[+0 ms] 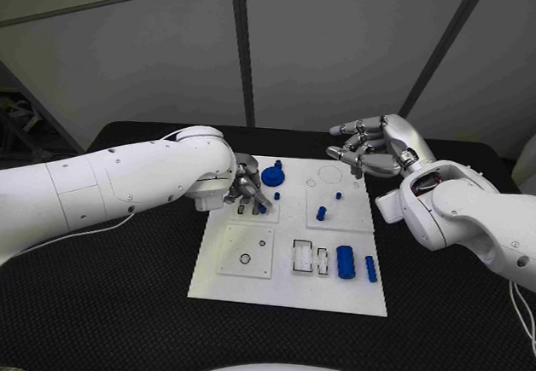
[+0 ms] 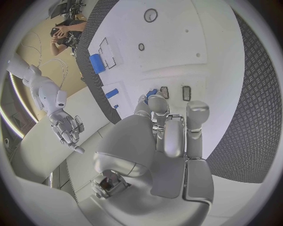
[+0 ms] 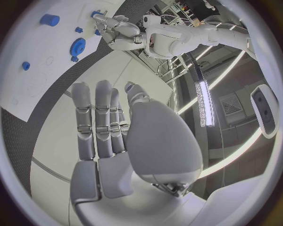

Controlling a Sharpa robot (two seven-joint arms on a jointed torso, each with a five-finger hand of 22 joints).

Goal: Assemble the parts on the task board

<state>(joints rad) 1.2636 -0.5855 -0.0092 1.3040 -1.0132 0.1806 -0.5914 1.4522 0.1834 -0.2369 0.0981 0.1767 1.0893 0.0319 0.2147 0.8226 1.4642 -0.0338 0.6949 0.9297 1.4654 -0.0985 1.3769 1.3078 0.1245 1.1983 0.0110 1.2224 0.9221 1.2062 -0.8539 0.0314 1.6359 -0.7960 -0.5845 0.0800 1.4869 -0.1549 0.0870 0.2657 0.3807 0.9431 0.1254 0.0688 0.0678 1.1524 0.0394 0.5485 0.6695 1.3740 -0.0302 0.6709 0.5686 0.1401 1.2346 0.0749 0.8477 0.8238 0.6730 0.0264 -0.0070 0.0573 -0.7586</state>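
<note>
The white task board [image 1: 292, 277] lies mid-table. My left hand [image 1: 245, 188] reaches down onto its far left part, fingertips pinching a small blue part [image 1: 261, 207]; in the left wrist view that blue part [image 2: 152, 92] sits at the tips of my left hand [image 2: 168, 127], beside two small slots [image 2: 186, 92]. A blue gear [image 1: 274, 176] stands just beyond the fingers. My right hand [image 1: 370, 146] hovers above the board's far edge, fingers apart and holding nothing; the right wrist view shows my right hand [image 3: 112, 127] with straight fingers.
Small blue pegs [image 1: 322, 212] stand in the far right plate. A blue cylinder [image 1: 346, 262] and a thin blue pin [image 1: 371, 268] lie near the board's right edge, beside white rectangular slots [image 1: 302, 256]. Black table [image 1: 112, 294] surrounds the board.
</note>
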